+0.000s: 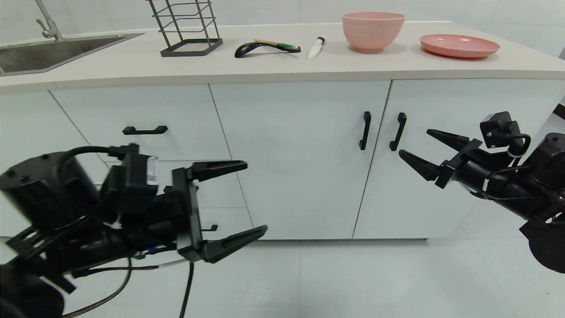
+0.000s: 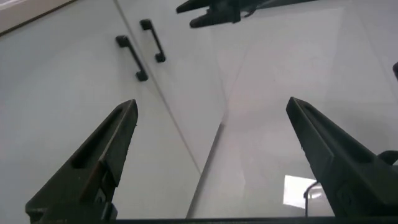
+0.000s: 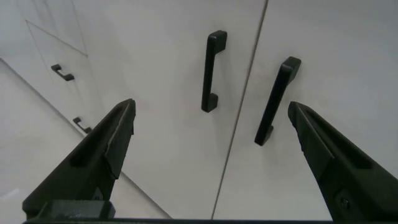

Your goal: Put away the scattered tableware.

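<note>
Tableware: a pink bowl, a pink plate, a black spoon and a small white knife lie apart on the counter, none of them put away yet.
Storage place: a wire rack stands on the counter between the sink and the spoon; I judge the items go there or in the cabinet below.
Left gripper: fingers spread wide, holding nothing, low in front of the drawers and well below the counter.
Right gripper: fingers also spread, holding nothing, pointing at the cabinet doors just beside the two door handles.
Risk at the counter edge: both arms must rise to reach anything, and a straight lift could knock a finger against the overhanging edge.
Risk at the handles: the right fingertips are near the handles, so a small forward motion could hook one and pull a door.
Risk with the plate: it lies flat and near the counter's end, so a pinch on the thin rim could slip and push it off.
Risk with the bowl: a grip on one side of the rim could tip it.
Risk with the spoon: a pale piece lies touching it, I cannot tell what, and the two could be dragged together.
Risk with the knife: it is narrow and could roll out from between the fingers.
</note>
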Motion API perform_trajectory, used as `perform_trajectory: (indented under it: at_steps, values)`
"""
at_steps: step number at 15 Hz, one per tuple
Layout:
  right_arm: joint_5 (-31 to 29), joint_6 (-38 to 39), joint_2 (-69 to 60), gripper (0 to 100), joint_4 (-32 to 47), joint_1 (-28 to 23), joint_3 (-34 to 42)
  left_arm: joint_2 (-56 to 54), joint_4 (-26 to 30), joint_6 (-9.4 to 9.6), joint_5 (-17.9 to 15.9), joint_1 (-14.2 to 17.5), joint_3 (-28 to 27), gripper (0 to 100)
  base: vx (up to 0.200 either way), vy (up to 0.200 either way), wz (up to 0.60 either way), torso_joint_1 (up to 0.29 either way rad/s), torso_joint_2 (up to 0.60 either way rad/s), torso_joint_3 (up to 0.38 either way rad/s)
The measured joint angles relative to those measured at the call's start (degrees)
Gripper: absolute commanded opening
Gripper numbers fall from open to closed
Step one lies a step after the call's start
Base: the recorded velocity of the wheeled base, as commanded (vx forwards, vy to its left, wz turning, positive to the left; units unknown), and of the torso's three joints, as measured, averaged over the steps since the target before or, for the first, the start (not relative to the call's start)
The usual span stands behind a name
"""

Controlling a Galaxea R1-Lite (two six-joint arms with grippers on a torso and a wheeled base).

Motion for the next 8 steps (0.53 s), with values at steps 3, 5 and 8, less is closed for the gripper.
perform_trajectory:
  at_steps: [3,5,8]
  values:
    - [1.4,-0.8,0.7,100,0.0,-1.1,0.0,9.3,-0.6,-1.01,0.1,-5.0,-9.5,100,0.000,0.000,0.00,0.000,0.00,0.000]
    - [4.7,-2.1,1.7,100,-0.1,-2.1,-0.4,14.9,-0.7,-2.08,0.2,-7.4,-16.0,100,0.000,0.000,0.00,0.000,0.00,0.000]
    - [8.2,-3.3,3.7,100,-0.6,-3.2,-2.3,21.1,-0.7,-3.75,0.9,-11.5,-25.0,100,0.000,0.000,0.00,0.000,0.00,0.000]
